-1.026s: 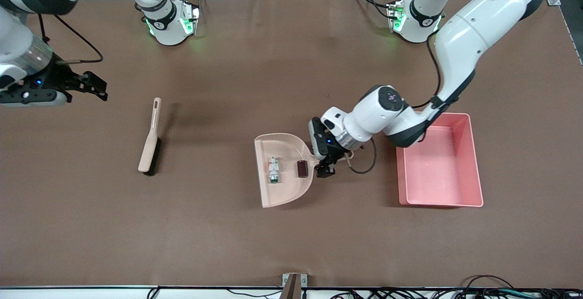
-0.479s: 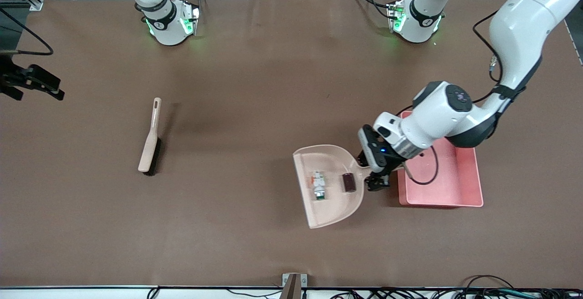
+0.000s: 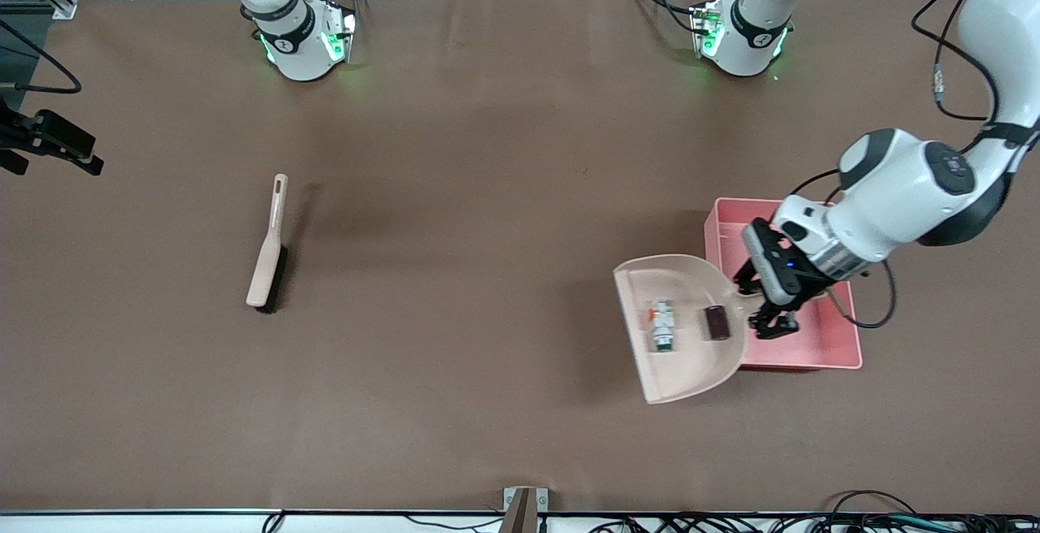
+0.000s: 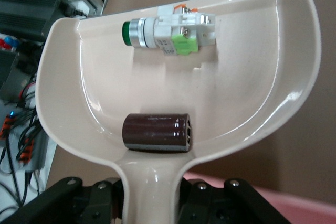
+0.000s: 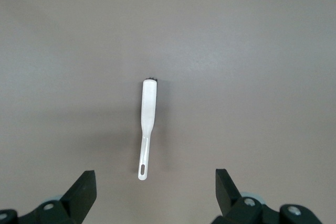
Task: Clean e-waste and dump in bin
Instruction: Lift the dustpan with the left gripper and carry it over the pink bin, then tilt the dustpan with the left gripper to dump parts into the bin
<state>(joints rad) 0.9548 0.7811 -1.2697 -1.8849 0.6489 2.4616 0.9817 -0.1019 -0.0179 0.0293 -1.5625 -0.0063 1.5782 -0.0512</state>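
Note:
My left gripper (image 3: pixel 772 314) is shut on the handle of a beige dustpan (image 3: pixel 682 354), held level in the air. The handle end is over the pink bin (image 3: pixel 800 365), and the pan overlaps the bin's wall and the table beside it. Both pieces of e-waste lie in the pan: a white component with green markings (image 3: pixel 663 326) and a dark maroon block (image 3: pixel 716 322). The left wrist view shows the dustpan (image 4: pixel 252 77), the white component (image 4: pixel 168 32), the block (image 4: pixel 156 132) by the handle, and my left gripper (image 4: pixel 152 198). My right gripper (image 5: pixel 156 179) waits open and holds nothing, high over the right arm's end of the table (image 3: pixel 53 143).
A beige brush (image 3: pixel 268 249) with dark bristles lies on the table toward the right arm's end, and the brush (image 5: pixel 147 119) shows below my right gripper. A small bracket (image 3: pixel 524 509) and cables sit at the table's edge nearest the front camera.
My left arm has carried the dustpan, with both pieces in it, across the table to the bin's edge. The right arm has drawn back toward its end of the table.

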